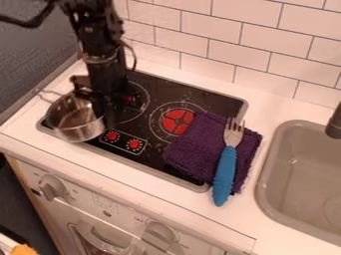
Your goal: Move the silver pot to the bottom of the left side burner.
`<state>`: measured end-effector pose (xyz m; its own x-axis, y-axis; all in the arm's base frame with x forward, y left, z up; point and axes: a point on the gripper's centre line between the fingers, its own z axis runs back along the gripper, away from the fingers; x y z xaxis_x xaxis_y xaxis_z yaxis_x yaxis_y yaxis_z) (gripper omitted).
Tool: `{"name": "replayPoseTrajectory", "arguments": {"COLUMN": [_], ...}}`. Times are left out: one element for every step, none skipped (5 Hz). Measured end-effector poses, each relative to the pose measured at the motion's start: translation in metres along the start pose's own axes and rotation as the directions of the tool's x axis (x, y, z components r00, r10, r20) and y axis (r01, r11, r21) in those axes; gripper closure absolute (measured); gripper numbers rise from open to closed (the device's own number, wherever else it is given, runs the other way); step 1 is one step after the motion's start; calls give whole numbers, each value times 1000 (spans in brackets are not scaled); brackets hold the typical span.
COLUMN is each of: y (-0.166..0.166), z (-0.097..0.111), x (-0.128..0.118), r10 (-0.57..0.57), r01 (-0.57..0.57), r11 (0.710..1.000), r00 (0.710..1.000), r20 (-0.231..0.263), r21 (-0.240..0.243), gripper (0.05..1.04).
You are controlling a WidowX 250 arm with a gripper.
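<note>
One silver pot [75, 130], gripper [106, 113] beside it

No text or number legible. Faint markings [104, 200] at 7 o'clock on white oven panel [83, 190], others nearer 6 o'clock beside knob [160, 232]; too small to read.

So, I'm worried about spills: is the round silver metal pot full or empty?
It looks empty: bare, shiny metal shows inside the pot, though part of its inside is hidden.
</note>
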<state>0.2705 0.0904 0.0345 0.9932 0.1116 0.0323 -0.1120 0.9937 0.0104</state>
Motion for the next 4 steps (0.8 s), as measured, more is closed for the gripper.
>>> {"name": "replayPoseTrajectory", "arguments": {"y": [5,9,13,11], "z": [-12,-16,-16,-3], "x": [-3,-4,-6,-5], "r10": [-13,-33,-33,-38], "r01": [12,32,32,38], "r11": [1000,999,999,999], "r00": [1000,999,999,999], "r20": [-28,-36,-41,-3], "r21": [-13,-25,-30,-10], "gripper": [1006,970,785,507]}}
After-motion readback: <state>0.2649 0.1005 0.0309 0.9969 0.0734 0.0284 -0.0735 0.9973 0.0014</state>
